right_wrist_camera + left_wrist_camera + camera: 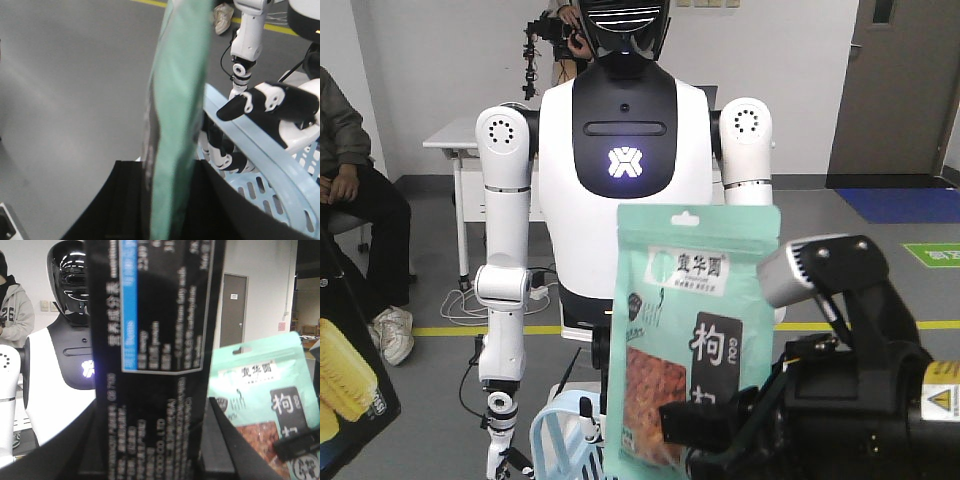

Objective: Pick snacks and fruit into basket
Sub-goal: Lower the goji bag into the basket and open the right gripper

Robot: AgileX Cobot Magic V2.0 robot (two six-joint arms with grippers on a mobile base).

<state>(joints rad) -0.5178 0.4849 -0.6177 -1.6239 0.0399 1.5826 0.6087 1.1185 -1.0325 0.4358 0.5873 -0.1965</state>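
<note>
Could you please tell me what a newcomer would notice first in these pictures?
A white humanoid robot faces the camera at the centre of the front view. Before it, the right hand holds the mint-green pouch upright, close by the light blue basket, whose rim the humanoid holds. The left hand clamps the black box, which fills its wrist view.

White walls (440, 60) back a grey floor (430, 400) crossed by a yellow tape line (445, 330), with a white table (455, 138) behind the humanoid in the front view, a grey door (895, 90) at the far right, and a blue floor patch (910, 205) and a green floor marking (932, 254) before that door.
</note>
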